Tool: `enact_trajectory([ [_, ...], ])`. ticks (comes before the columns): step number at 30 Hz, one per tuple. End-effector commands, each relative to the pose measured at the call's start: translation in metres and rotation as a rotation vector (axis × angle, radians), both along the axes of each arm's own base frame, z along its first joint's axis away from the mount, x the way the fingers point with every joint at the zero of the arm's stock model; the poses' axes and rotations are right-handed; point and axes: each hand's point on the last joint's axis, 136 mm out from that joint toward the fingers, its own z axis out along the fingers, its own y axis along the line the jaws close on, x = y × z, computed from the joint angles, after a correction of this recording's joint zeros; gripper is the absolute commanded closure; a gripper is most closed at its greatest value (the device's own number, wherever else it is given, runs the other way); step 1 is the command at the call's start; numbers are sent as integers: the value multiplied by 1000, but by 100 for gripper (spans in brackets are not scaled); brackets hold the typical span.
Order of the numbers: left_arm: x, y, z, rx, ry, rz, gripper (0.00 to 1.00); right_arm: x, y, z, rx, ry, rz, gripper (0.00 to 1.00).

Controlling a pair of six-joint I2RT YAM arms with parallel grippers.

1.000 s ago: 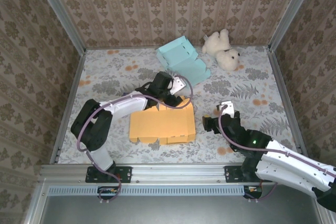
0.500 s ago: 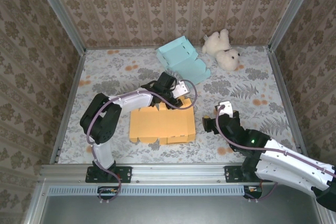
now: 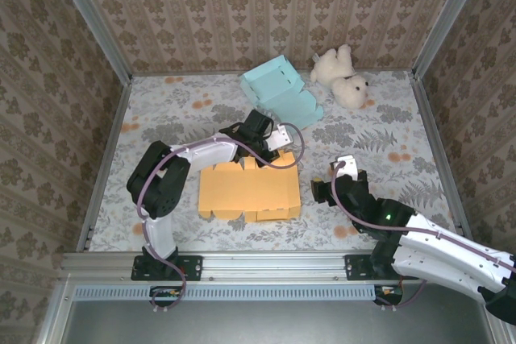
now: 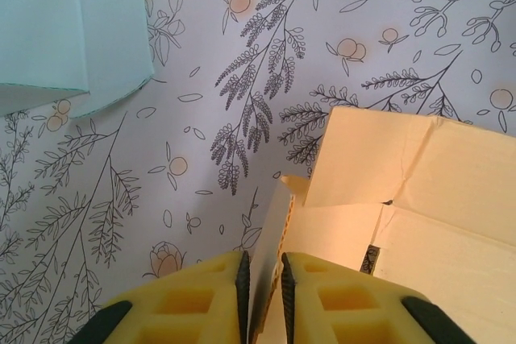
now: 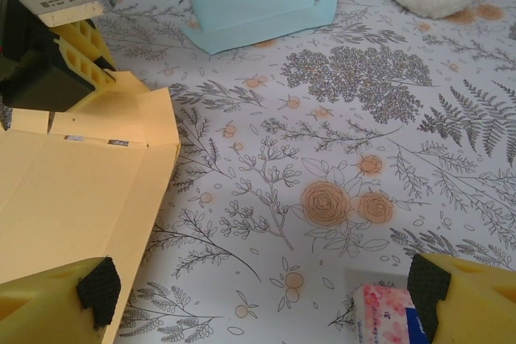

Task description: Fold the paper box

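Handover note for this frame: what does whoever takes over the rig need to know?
Left gripper: closing on a far-edge flap of the orange box.
Right gripper: open, empty, just right of that box.
The orange box lies mostly flat mid-table; a light blue box sits beyond it.
Done: no flap gripped yet.
Left: fold the walls and flaps up into shape.

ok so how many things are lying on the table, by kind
paper boxes: 2 (orange paper box, teal paper box)
plush toys: 1 (white teddy bear)
small packets: 1 (floral packet)
total: 4
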Motion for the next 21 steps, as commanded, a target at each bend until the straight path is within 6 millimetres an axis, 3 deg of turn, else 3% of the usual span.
enact_trajectory([
  [1, -2, -2, 1, -11, 19, -23, 82, -1, -6, -2, -26, -5, -12, 5],
  [14, -2, -5, -9, 16, 49, -35, 86, -1, -6, -1, -24, -6, -11, 5],
  [21, -1, -3, -8, 22, 31, -34, 100, -1, -6, -2, -26, -5, -10, 5],
])
